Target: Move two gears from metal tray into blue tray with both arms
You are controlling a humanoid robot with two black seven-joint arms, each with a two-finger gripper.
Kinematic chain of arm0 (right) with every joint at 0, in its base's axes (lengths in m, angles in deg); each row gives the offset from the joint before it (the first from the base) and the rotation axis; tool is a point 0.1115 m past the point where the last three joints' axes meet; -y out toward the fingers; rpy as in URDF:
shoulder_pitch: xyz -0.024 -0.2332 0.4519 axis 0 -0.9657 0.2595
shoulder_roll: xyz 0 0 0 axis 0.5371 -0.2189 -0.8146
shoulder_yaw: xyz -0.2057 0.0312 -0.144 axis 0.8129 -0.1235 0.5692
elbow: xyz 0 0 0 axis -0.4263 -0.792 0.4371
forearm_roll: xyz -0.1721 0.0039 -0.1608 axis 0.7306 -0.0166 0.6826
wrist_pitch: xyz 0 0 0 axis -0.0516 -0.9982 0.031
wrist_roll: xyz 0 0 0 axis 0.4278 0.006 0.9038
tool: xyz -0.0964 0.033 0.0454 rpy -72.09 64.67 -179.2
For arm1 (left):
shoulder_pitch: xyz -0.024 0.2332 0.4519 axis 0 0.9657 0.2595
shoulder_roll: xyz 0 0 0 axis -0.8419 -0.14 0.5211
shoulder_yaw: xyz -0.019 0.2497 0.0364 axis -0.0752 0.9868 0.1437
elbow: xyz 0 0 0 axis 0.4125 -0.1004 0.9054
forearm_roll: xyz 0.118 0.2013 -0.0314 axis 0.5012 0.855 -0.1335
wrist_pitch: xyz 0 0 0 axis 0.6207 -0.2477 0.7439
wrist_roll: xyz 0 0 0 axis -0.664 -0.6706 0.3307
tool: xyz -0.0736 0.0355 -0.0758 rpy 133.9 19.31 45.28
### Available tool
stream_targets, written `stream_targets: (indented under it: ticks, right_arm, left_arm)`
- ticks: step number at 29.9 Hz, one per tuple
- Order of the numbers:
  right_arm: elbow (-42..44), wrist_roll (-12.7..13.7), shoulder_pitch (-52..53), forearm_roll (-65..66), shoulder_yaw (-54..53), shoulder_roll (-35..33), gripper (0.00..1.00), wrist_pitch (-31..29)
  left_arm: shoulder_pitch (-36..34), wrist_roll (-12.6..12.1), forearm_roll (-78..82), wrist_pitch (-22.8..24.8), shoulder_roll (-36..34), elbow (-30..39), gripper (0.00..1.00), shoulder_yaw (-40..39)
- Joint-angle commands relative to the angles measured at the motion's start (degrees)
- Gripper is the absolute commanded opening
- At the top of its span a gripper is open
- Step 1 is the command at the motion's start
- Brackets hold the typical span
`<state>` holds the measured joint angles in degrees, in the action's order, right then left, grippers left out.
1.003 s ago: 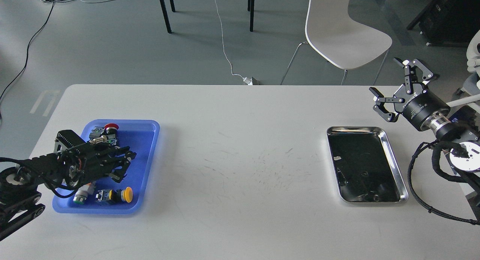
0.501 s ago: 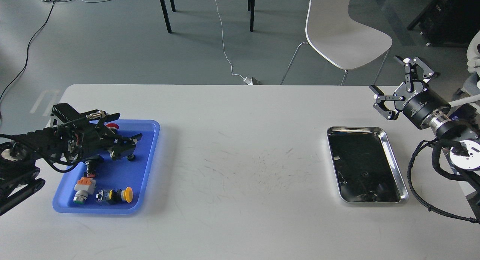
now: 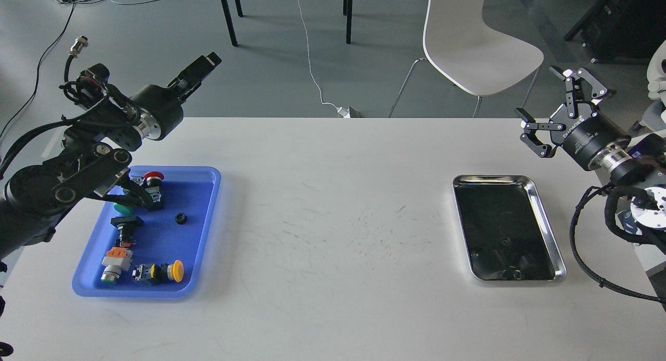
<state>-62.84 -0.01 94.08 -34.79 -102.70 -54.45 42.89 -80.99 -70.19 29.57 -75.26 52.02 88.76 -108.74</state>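
One tiny black gear (image 3: 180,218) lies loose on the bare bottom of the blue tray (image 3: 200,194) at the table's left. My left gripper (image 3: 204,65) is lifted high above the tray's far edge, pointing up and right, seen edge-on, so its fingers cannot be told apart. The metal tray (image 3: 491,178) lies at the right. A small dark speck (image 3: 503,242) shows on its mirror bottom; I cannot tell if it is a gear. My right gripper (image 3: 546,98) is open and empty, up behind the metal tray's far right corner.
Several colour-capped push buttons lie in the blue tray: red (image 3: 152,176), green (image 3: 123,209), orange and grey (image 3: 115,257), yellow (image 3: 177,270). A white chair (image 3: 468,43) stands behind the table. Black cables (image 3: 583,246) hang from my right arm beside the metal tray.
My left gripper let the gear drop into the blue tray, then rose up and away from it. My right gripper stayed open and shifted slightly up and right.
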Motion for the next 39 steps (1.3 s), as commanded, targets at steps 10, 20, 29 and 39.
stream_targets:
  ticks: [10, 20, 29, 39]
  right_arm:
    - [-27.8, 5.0, 0.3, 31.5, 6.4, -19.0, 0.94, 5.5]
    - [-36.0, 11.3, 1.7, 62.0, 16.9, -29.7, 0.95, 5.7]
    - [-31.6, 12.5, 1.7, 66.3, 23.0, -23.7, 0.94, 6.1]
    - [-23.9, 12.6, 6.0, 66.3, 30.1, -15.8, 0.89, 6.1]
  left_arm:
    - [-0.1, 0.8, -23.8, 7.6, -1.9, -0.7, 0.97, -1.5]
    - [0.7, 0.7, -23.8, 9.8, -2.5, -0.4, 0.98, -4.1]
    - [0.8, 0.9, -23.8, 9.4, -2.2, -0.2, 0.97, -4.3]
    - [0.8, 1.0, -23.8, 9.4, -2.3, -0.2, 0.97, -4.8]
